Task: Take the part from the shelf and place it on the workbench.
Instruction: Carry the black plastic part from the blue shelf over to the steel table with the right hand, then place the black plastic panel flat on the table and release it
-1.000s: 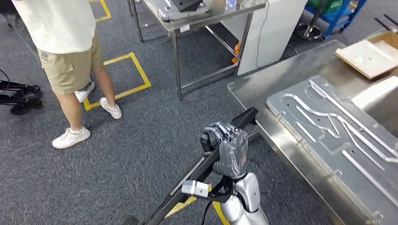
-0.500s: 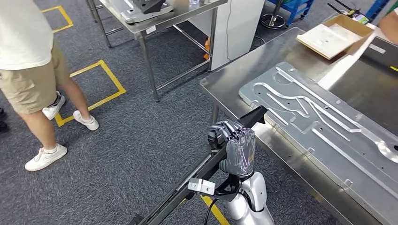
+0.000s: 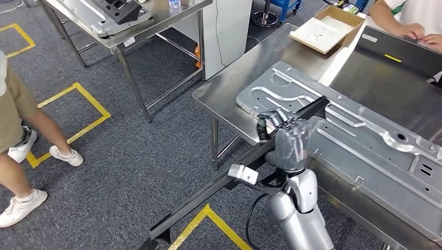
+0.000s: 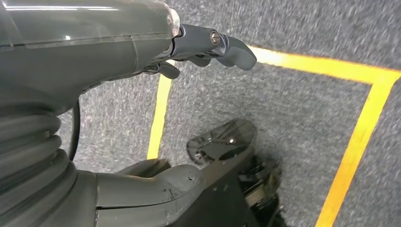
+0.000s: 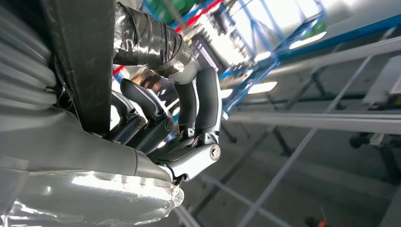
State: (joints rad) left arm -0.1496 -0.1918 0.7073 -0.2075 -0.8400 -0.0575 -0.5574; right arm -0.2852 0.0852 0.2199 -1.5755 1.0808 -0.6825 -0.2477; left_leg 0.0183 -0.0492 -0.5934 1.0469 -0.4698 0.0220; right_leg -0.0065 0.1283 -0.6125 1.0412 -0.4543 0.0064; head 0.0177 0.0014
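Black part gripped by right hand, probably firmly.

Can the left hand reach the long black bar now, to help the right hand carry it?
Probably not at once: the left hand hangs low over the carpet, holding nothing, while the right hand grips the black bar higher up.

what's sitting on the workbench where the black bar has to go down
A large machined metal plate covers much of the workbench right under the front end of the long black bar that the right hand grips. Bare steel shows along the near edge.
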